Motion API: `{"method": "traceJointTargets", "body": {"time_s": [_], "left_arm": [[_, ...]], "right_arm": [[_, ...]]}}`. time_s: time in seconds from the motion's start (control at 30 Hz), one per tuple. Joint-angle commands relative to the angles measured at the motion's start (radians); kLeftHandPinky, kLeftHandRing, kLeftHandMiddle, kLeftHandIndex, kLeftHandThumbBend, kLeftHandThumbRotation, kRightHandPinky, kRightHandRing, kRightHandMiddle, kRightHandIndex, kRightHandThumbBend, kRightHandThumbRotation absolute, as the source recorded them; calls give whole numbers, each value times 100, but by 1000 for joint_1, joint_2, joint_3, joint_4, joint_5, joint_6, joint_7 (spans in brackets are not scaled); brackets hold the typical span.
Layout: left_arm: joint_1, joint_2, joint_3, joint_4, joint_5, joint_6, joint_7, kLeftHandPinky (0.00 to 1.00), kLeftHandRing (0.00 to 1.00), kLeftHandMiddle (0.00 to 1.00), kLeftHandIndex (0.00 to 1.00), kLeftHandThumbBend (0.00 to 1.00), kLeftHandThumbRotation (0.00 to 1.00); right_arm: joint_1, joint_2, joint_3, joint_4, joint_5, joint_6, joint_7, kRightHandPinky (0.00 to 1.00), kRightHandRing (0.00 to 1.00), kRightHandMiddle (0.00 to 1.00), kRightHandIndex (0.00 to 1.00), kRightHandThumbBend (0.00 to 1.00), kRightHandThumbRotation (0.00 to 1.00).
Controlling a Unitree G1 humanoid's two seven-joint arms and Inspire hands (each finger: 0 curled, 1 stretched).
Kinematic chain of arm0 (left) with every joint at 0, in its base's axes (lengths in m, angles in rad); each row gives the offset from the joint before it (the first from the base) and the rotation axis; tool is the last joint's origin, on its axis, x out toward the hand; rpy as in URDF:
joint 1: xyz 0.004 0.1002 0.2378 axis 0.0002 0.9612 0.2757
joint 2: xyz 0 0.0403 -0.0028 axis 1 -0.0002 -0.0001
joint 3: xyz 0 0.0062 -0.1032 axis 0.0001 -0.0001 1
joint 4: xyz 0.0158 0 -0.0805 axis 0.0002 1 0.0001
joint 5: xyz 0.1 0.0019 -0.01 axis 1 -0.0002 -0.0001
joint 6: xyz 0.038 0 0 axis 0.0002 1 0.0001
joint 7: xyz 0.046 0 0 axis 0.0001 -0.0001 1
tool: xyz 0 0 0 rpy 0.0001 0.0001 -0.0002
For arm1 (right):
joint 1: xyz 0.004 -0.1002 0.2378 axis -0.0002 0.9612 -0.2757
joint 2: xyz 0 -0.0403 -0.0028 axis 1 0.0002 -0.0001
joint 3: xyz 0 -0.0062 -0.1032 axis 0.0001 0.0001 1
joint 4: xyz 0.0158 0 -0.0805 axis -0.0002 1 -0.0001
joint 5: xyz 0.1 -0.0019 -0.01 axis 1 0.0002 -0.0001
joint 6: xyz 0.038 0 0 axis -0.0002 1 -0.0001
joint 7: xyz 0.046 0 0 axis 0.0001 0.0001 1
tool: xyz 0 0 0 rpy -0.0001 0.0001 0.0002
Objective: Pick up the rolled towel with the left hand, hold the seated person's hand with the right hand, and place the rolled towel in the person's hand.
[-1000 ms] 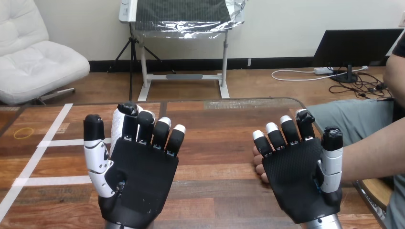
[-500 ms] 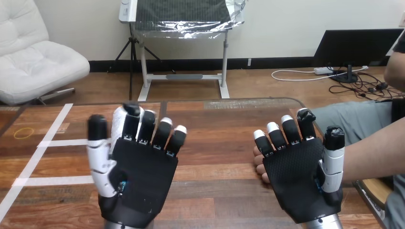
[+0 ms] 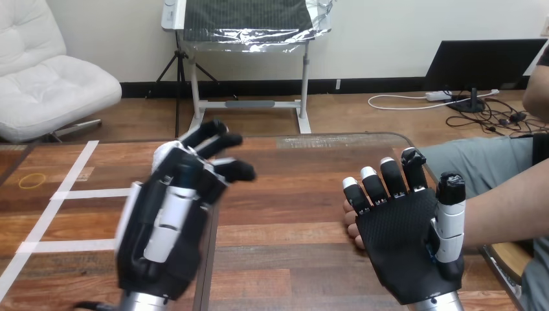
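Note:
My left hand (image 3: 169, 227) is raised over the left half of the table with its thumb side turned to the camera. Its fingers (image 3: 213, 139) are spread and reach forward, holding nothing. A white patch (image 3: 161, 154) at the hand's upper left edge may be the rolled towel, mostly hidden behind the hand. My right hand (image 3: 408, 243) is open, palm towards the camera, fingers straight and pointing up. The person's hand (image 3: 350, 225) sits just behind it, with only fingertips showing at its left edge. Their forearm (image 3: 508, 207) comes in from the right.
White tape lines (image 3: 65, 194) cross the wooden table (image 3: 291, 188) at the left, with a small yellow ring (image 3: 32, 180) beside them. The table's rounded far edge (image 3: 311, 137) runs behind both hands.
My left hand has turned from palm-facing to thumb side towards the camera, and its fingers now spread forward over where the towel showed. My right hand and the person's hand have stayed put.

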Motion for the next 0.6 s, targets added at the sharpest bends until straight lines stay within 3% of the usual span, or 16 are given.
{"method": "traceJointTargets", "body": {"time_s": [0.0,0.2,0.27,0.3,0.43,0.57], "left_arm": [[75,-129,20,-58,435,-291,231,68,75,81,83,59,43],[62,-132,32,-69,606,-317,369,72,81,85,87,60,38],[22,-111,61,-82,806,-270,528,78,86,88,89,65,39],[8,-101,69,-86,868,-252,578,79,87,89,90,67,40],[-25,-72,72,-88,962,-207,661,84,90,92,92,71,44],[-46,-51,66,-83,1008,-173,711,88,92,94,93,72,45]], "right_arm": [[-73,76,-13,-7,15,-20,29,31,36,42,42,87,19],[-73,78,-10,-6,6,-28,33,31,37,43,43,87,19],[-74,72,-12,-2,7,-23,34,31,37,43,43,86,19],[-74,70,-13,-1,6,-22,34,31,37,43,43,87,19],[-73,67,-14,0,-3,-29,36,30,37,43,43,87,20],[-73,67,-14,1,-7,-32,36,30,36,43,43,87,20]]}}
